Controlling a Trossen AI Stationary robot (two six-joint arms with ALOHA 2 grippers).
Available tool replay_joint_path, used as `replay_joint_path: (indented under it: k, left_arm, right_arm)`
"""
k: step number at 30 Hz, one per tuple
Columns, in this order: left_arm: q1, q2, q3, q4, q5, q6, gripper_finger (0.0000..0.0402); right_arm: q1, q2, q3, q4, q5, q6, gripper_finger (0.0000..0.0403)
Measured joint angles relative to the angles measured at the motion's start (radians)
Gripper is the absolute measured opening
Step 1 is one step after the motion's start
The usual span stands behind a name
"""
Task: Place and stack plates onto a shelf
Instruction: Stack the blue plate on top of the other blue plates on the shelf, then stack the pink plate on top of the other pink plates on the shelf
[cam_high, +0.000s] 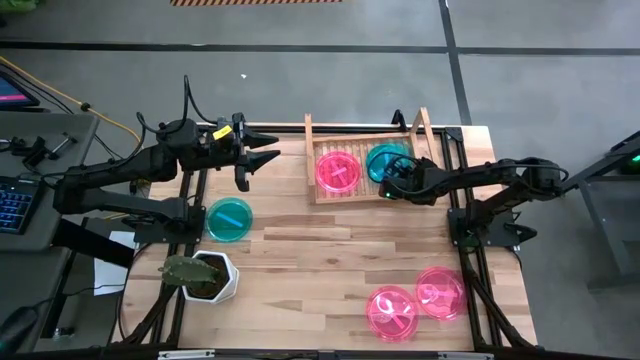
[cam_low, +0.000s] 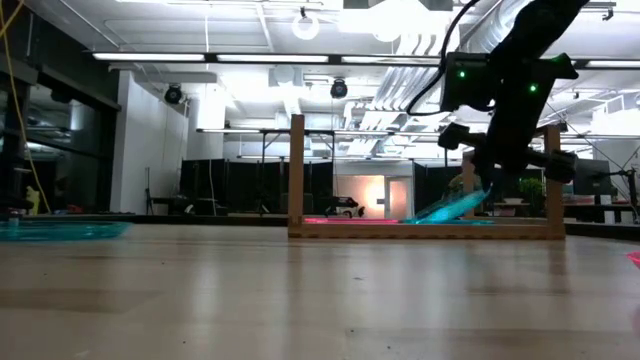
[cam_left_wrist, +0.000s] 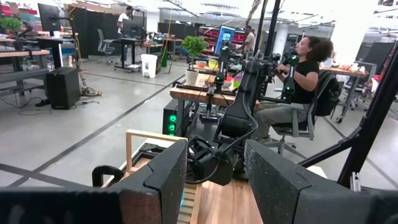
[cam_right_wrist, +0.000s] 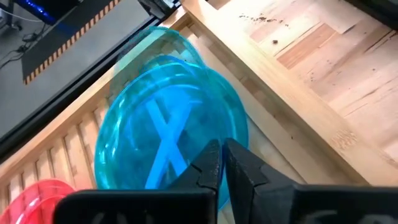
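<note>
I've got the right gripper (cam_high: 392, 176) over the shelf (cam_high: 312, 150), fingers pinched on the rim of a teal plate (cam_high: 381, 160). In the low view that plate (cam_low: 447, 208) hangs tilted, one edge down near the slats, the other up in my grip, so it isn't released yet. In the right wrist view, the plate (cam_right_wrist: 168, 146) sits over the slatted base, and there looks to be a second teal rim beneath it, so I judge I'm stacking onto a teal one already there, though I can't count the layers.

Beside it on the shelf's other half sits a pink stack (cam_high: 337, 171); how many plates are in it I can't tell from above.

Left to go, by my count: one teal plate (cam_high: 230, 218) near the table's left edge, just above the white plant pot (cam_high: 205, 276), and two pink plates (cam_high: 393, 312) (cam_high: 441, 292) side by side near the front right corner. So at least three remain on the table.

The left gripper (cam_high: 255, 158) waits above the table's back left area, well clear of the shelf, fingers spread and holding nothing, as its wrist view confirms.

I'd call this past halfway, with the current placement unfinished.
</note>
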Motion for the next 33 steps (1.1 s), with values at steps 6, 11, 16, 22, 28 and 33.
replay_joint_path:
  k: [6, 11, 16, 22, 28, 33]
  left_arm:
    - [0.000, 0.000, 0.000, 0.000, 0.000, 0.000, 0.0152]
    - [0.000, 0.000, 0.000, 0.000, 0.000, 0.000, 0.0152]
    - [0.000, 0.000, 0.000, 0.000, 0.000, 0.000, 0.0152]
    - [0.000, 0.000, 0.000, 0.000, 0.000, 0.000, 0.0152]
    - [0.000, 0.000, 0.000, 0.000, 0.000, 0.000, 0.0152]
    - [0.000, 0.000, 0.000, -0.001, 0.000, 0.000, 0.0152]
  right_arm:
    - [0.000, 0.000, 0.000, 0.018, -0.002, 0.002, 0.0074]
    - [0.000, 0.000, 0.000, 0.017, -0.045, -0.030, 0.0149]
    - [0.000, -0.001, 0.000, 0.008, -0.143, -0.085, 0.0208]
    - [0.010, -0.015, 0.020, 0.014, -0.205, -0.138, 0.0233]
    - [0.032, -0.078, 0.120, 0.132, -0.238, -0.570, 0.0234]
    - [0.032, -0.106, 0.221, 0.275, -0.542, -1.061, 0.0234]
